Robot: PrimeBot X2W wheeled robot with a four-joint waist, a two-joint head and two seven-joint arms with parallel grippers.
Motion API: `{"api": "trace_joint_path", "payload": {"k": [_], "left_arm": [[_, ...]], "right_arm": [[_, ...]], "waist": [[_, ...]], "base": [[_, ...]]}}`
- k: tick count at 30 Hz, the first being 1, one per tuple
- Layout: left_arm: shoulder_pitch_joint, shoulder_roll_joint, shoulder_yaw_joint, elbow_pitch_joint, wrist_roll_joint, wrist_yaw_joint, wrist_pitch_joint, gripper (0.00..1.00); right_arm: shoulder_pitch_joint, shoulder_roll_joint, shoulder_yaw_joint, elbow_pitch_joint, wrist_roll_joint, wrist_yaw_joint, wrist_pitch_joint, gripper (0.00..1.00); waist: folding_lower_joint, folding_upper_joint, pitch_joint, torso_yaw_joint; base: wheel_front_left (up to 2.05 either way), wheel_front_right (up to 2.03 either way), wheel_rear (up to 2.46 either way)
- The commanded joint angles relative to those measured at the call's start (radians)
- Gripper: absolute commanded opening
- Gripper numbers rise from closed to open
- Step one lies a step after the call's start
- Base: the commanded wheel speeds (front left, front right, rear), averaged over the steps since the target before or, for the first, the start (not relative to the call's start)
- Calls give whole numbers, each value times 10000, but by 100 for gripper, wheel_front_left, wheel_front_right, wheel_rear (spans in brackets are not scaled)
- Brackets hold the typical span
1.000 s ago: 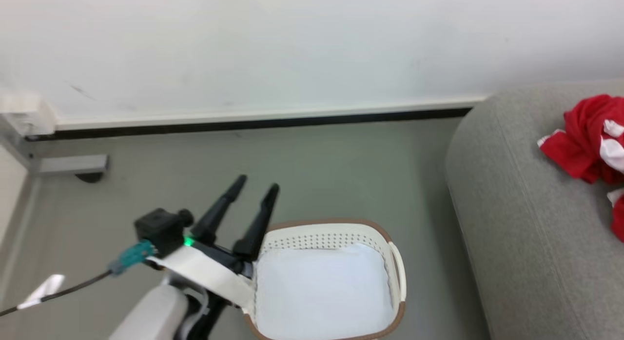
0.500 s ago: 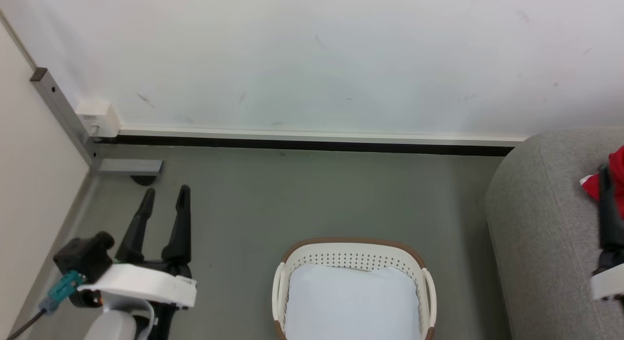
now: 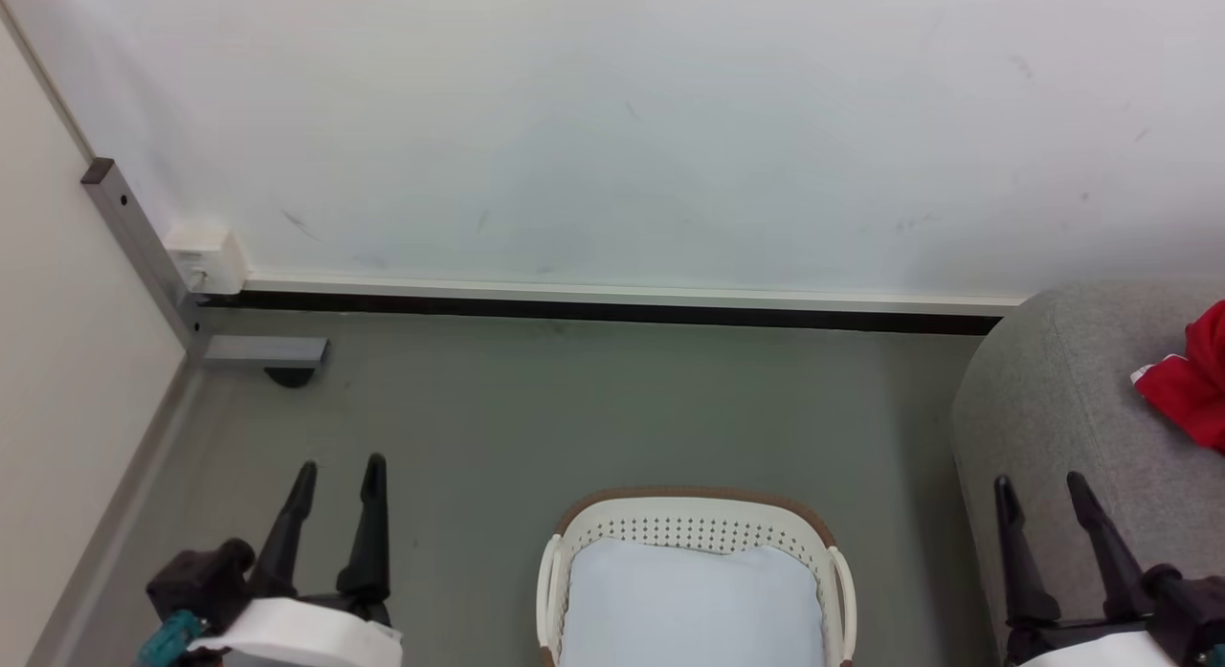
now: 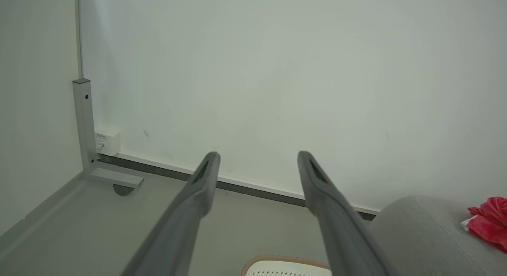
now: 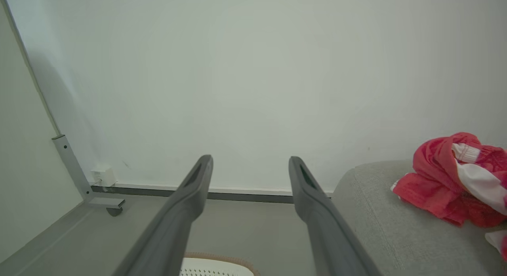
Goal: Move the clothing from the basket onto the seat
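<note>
No red seen in basket [image 3: 694, 506], btm ctr; clothing [image 3: 1191, 394] piled on seat [image 3: 1062, 409] at right edge, nearer right gripper [image 3: 1038, 480]; it & left gripper [image 3: 341, 464] held parted, nothing gripped

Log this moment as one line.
left gripper: open, empty | right gripper: open, empty | cream-white perforated plastic basket: no clothing seen | red white-trimmed fabric clothing: on light grey upholstered seat
</note>
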Motion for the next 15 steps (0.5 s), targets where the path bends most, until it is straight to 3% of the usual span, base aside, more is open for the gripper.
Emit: {"api": "trace_joint_path", "payload": {"k": [1,15], "left_arm": [[200,-63,103,72,252,-45,-1,100],[241,-247,-275,232,552,-133,-3,100]], "right_arm": [[105,130,-5,159,127,-26,-92,100],[-272,378,92,140,-206,-26,-112,100]], "waist": [[1,0,-23,-4],[1,0,-12,-117]], "base": [[0,0,0],[0,0,0]]}}
